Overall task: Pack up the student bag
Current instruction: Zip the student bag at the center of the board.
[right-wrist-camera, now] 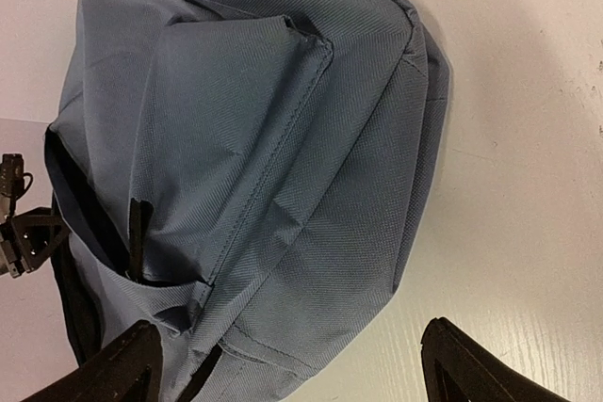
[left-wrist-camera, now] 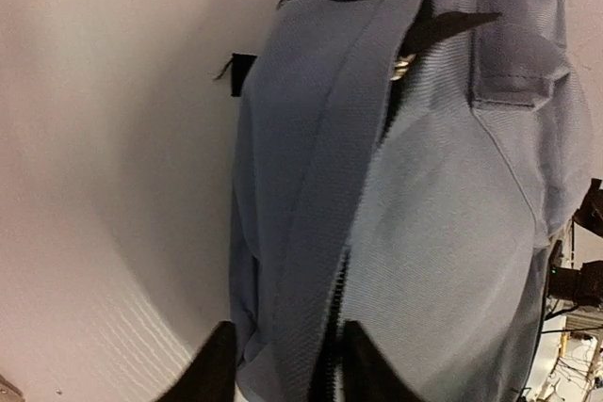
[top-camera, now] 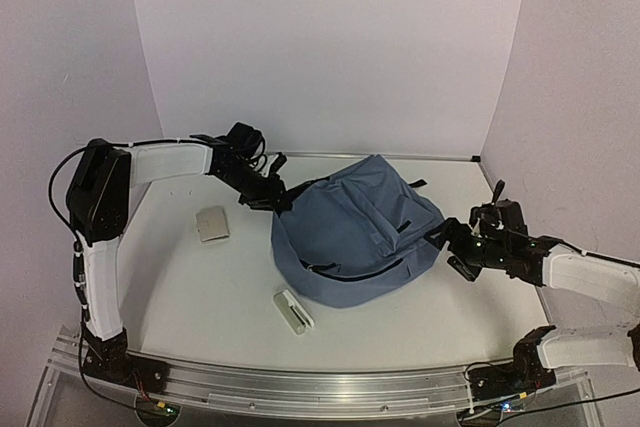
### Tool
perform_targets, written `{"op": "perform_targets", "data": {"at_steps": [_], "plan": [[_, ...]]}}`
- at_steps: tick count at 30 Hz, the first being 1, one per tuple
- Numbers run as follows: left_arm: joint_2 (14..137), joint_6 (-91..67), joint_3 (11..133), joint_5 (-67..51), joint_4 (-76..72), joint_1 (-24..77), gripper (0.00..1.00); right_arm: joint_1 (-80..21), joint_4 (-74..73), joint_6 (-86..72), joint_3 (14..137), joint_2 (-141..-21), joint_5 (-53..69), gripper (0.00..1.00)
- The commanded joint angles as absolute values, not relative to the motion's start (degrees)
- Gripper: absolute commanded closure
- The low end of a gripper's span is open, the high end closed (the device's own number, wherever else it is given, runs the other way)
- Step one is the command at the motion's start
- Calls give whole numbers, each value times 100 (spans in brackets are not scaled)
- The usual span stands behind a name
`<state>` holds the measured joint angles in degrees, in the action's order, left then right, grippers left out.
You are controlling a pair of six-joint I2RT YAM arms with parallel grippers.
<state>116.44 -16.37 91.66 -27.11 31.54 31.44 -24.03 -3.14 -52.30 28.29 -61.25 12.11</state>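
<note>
- The student bag (top-camera: pixel 355 232) is a big slate-blue backpack slumped on the white table (top-camera: pixel 200 287), about mid-table and a touch toward 3 o'clock in the overhead view.
- Its black zipper (top-camera: pixel 360 273) curves along the edge facing 6 o'clock. From the right wrist cam there's a dark gap (right-wrist-camera: pixel 71 195) in the bag's side, so that compartment looks at least partly unzipped.
- The left gripper (top-camera: pixel 275 197) is at the bag's 10 o'clock edge. In its wrist cam the two dark fingers (left-wrist-camera: pixel 212 369) sit close together, with a fold of bag fabric and zipper tape filling the gap, so it looks pinched onto the bag.
- The right gripper (top-camera: pixel 450 242) is at the bag's 3 to 4 o'clock edge with its jaws spread wide and nothing clamped. One finger (right-wrist-camera: pixel 127 369) is right against the fabric, the other is out over bare table.
- A small cream square thing (top-camera: pixel 212 224) lies off the bag's 9 o'clock, clear of it. I can't tell what it is.
- A small white oblong thing (top-camera: pixel 293 311) lies near the bag's 7 o'clock, just beside the hem.
</note>
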Motion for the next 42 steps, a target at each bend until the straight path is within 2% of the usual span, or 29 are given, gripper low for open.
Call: {"op": "perform_targets", "data": {"at_steps": [1,4,10,17,18,24,27,32,42], "plan": [[11336,-1864,8913,-3256,2796,3160,100,-2416,-45,-5223,2770,-6172,1171,5],[10915,-2397,8235,-3198,2336,3361,100,-2416,100,-5085,2863,-6303,1172,5],[10134,-3851,7081,-2373,1334,4336,100,-2413,68,-4649,3356,-6487,1158,5],[9840,-5438,6167,-2164,-460,5333,98,-2705,11,-4268,4275,-6708,1640,14],[9816,-5441,6167,-2177,-517,5410,94,-2833,9,-4275,4412,-6756,1635,15],[9000,-5245,5840,-1730,-17,5470,55,-3990,56,-4632,5276,-7339,1196,23],[8513,-5033,5809,-1529,650,5325,42,-4338,320,-4885,5593,-7788,1080,27],[8261,-5052,5713,-1764,1044,4747,34,-4639,967,-5497,5848,-8557,899,37],[8224,-5182,5447,-2065,530,4265,32,-5010,1527,-6314,6460,-9902,658,51]]}}
